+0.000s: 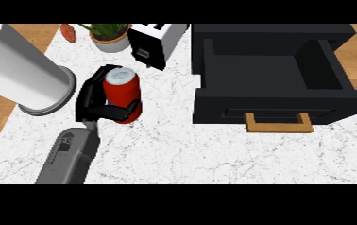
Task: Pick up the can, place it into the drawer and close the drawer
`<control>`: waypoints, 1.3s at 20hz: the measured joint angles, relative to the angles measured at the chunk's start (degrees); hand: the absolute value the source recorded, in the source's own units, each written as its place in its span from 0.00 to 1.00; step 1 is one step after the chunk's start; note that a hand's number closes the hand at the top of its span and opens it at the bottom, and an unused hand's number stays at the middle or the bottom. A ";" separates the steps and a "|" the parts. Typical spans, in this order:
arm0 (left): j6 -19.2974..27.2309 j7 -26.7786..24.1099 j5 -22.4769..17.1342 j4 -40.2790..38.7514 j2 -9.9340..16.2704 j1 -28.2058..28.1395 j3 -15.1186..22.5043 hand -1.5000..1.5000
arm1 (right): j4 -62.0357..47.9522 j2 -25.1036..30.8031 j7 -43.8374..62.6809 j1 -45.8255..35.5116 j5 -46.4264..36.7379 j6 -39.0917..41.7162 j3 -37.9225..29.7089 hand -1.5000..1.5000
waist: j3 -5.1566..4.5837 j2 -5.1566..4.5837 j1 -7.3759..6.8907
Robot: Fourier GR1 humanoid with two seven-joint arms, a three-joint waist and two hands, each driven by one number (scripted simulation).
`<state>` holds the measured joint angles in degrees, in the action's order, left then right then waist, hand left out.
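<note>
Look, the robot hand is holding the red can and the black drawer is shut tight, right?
Not quite. The robot hand is curled round the red can, but the black drawer is pulled open, not shut; its inside is dark and nothing shows in it. The head view shows this.

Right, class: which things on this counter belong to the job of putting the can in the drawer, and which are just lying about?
Belonging to the job:
red can
open black drawer
left hand, curled round the can

Just lying about:
potted plant
toaster
large white cylinder
</note>
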<state>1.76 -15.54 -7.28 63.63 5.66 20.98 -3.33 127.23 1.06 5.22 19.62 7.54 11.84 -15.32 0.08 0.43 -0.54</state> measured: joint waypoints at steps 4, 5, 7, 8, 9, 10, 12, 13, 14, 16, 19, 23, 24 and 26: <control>4.63 7.74 2.49 8.00 -2.02 2.16 3.28 1.00 | -0.49 -0.21 0.26 -1.13 -0.69 -0.40 0.04 0.00 | -0.02 -0.14 0.30; 5.70 9.70 3.15 9.66 -2.42 2.85 3.98 1.00 | -0.40 -0.35 0.08 -0.94 -0.73 -0.19 0.11 0.00 | -0.03 -0.17 0.39; 8.06 12.86 4.02 12.16 -3.46 3.88 6.11 1.00 | -0.62 -0.08 0.24 -1.42 -0.42 -0.04 -0.28 0.00 | -0.02 -0.22 0.53; 8.94 14.34 4.44 12.06 -3.93 5.81 6.50 1.00 | -1.07 -0.18 -0.21 -1.37 -0.46 0.11 -0.40 0.00 | -0.05 -0.26 0.67; 9.53 16.26 4.95 12.87 -4.20 7.13 6.98 1.00 | -1.08 0.05 0.06 -1.66 0.12 0.18 -0.87 0.00 | -0.04 -0.28 0.72; 9.99 17.70 5.29 12.81 -4.50 8.71 7.31 1.00 | -1.30 -0.15 -0.05 -1.96 -0.24 0.08 -0.66 0.00 | -0.04 -0.30 0.78; 11.58 22.02 6.30 14.70 -4.94 11.26 8.66 1.00 | -2.08 0.25 -0.79 -1.85 0.21 0.65 -1.58 0.00 | -0.04 -0.30 0.82; 12.07 24.06 6.91 15.65 -5.02 12.46 9.02 1.00 | -1.71 0.33 -0.36 -1.88 0.41 0.72 -1.68 0.00 | -0.04 -0.30 0.83; 12.46 25.16 7.36 15.09 -5.14 14.46 8.86 1.00 | -0.94 0.15 0.00 -1.61 0.49 0.74 -1.58 0.00 | -0.04 -0.32 0.92; 14.63 26.90 7.61 14.07 -5.34 18.10 10.52 1.00 | -1.39 0.81 0.86 -2.97 0.87 0.41 -2.32 0.00 | -0.06 -0.36 1.06; 17.89 28.37 7.92 12.04 -5.50 23.06 12.42 1.00 | -1.54 0.31 0.22 -2.75 -0.08 0.69 -1.70 0.00 | -0.05 -0.41 1.24; 20.44 28.76 6.25 5.77 -5.59 31.03 12.46 1.00 | -1.11 -0.02 0.16 -2.18 -0.05 1.23 -1.57 0.00 | -0.06 -0.48 1.58; 21.59 29.78 5.72 4.88 -5.60 33.08 12.91 1.00 | -1.41 0.06 -0.26 -1.89 0.09 1.65 -1.74 0.00 | -0.06 -0.48 1.66; 23.32 30.21 4.51 2.09 -5.62 36.36 14.07 1.00 | -2.17 0.34 -0.35 -2.72 0.05 1.64 -2.11 0.00 | -0.04 -0.52 1.74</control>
<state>25.08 14.66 -2.77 65.72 0.03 57.33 10.74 125.07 1.40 4.87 16.90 7.59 13.47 -17.43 0.03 -0.09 1.20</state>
